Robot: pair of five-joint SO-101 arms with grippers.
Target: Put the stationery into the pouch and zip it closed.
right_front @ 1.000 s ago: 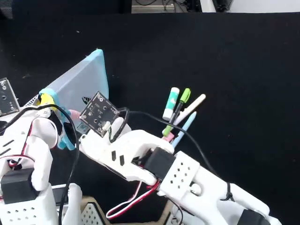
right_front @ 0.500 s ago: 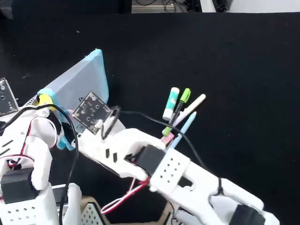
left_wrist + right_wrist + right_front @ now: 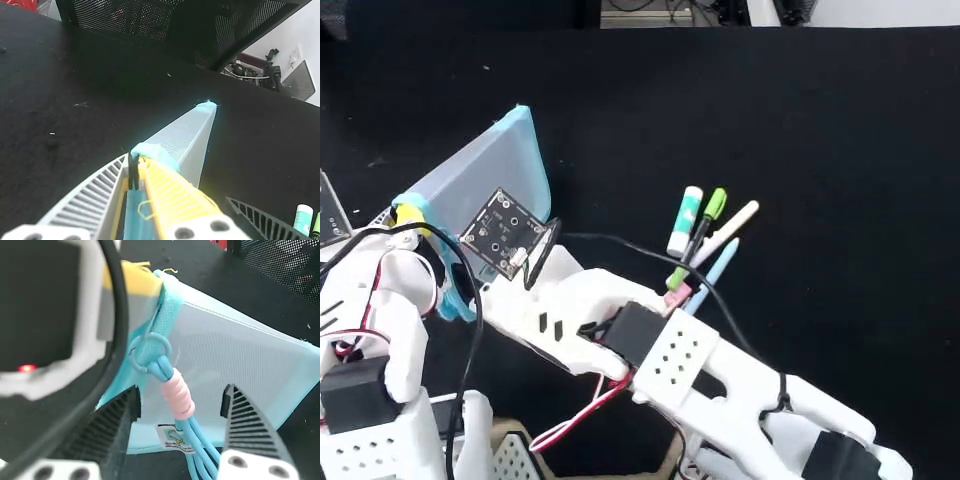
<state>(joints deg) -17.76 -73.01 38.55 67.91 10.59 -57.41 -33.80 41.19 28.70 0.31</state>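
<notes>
My left end effector (image 3: 134, 165) is clamped on the near corner of the pale-blue mesh zip pouch (image 3: 490, 170), holding it up on edge off the black bench (image 3: 790, 120). The pouch's long side runs away from me towards its far top corner.

Just right of that grip, my right end effector (image 3: 181, 396) is spread wide with nothing in it. The blue zip-pull cord with its pink bead (image 3: 172, 377) hangs in the gap between the jaws, touching neither. The cord's length runs from its ring back towards my wrist, so I judge that closing squarely would catch the bead. I cannot tell whether the zip is open.

Further right, the bundle of coloured pens and markers (image 3: 705, 235) lies on the bench, fanned away diagonally. It is outside the pouch, and my right arm is the nearer one.
</notes>
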